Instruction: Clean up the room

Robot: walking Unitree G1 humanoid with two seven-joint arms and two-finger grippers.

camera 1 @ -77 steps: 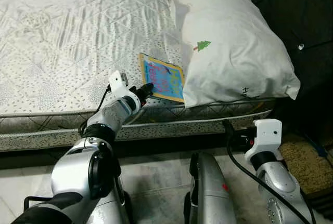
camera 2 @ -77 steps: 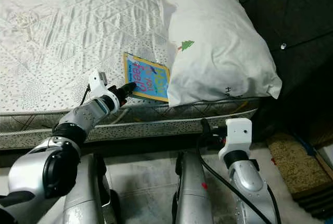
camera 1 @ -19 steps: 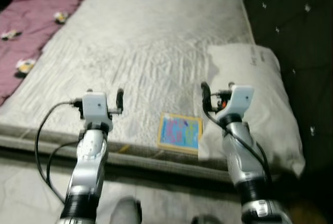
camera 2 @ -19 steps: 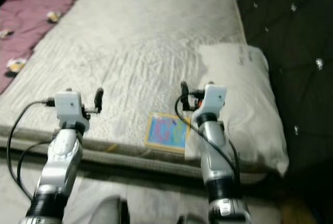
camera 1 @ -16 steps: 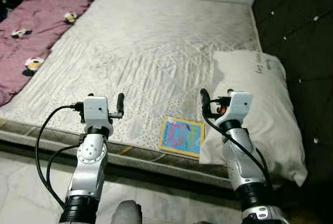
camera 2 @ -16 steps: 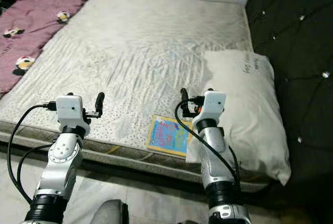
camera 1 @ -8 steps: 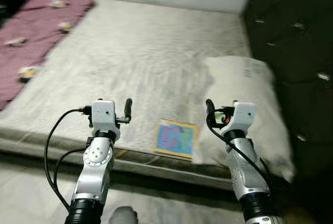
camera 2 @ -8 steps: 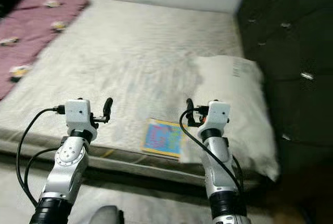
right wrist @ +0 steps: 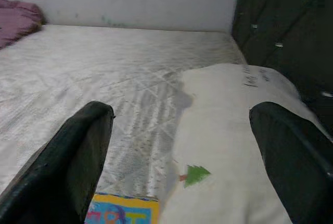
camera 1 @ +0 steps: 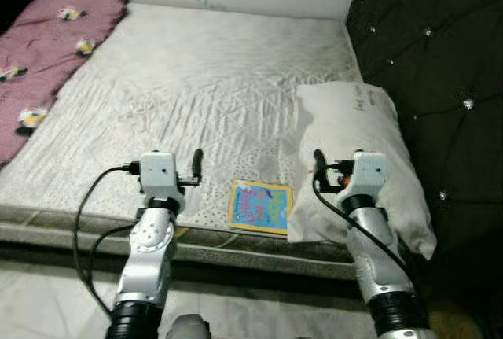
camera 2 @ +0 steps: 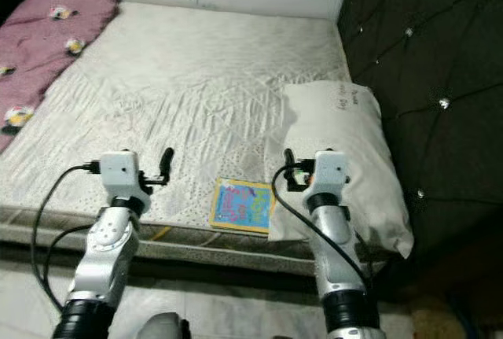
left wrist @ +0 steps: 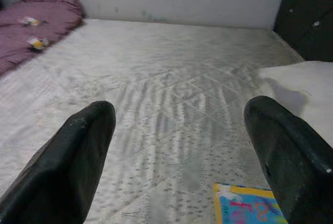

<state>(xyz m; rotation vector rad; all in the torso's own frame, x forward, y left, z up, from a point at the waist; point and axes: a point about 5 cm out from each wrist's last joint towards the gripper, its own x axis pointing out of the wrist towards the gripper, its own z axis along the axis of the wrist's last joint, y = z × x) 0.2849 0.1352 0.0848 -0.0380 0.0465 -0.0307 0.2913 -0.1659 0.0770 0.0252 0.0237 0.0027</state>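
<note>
White quilted mattress (camera 1: 196, 95), bare, with a dark tufted headboard (camera 1: 424, 48) along its right side and a pale wall at its far end. Book (camera 1: 260, 207), bright blue cover with yellow border, lies flat near the mattress's front edge, its right side just beside (perhaps slightly under) the white pillow (camera 1: 357, 158). Left gripper (left wrist: 182, 146) is raised over the front edge, left of the book and apart from it; its fingers (left wrist: 78, 156) are spread wide with nothing between them. Right gripper (right wrist: 182, 151) is raised to the book's right, over the pillow's near end, its fingers (right wrist: 73, 161) likewise spread wide and empty. Book sits between the two grippers, lower than both, touching neither. Purple blanket (camera 1: 47, 48) with small flower print is bunched along the mattress's left side. Right wrist view adds a small green tree print (right wrist: 195, 173) on the pillow and dark lettering near its far end; left wrist view shows the book's corner (left wrist: 244, 203) with some cover lettering (too blurred to read). Eye views alone show both silver arms, their cables and the pale floor below.
</note>
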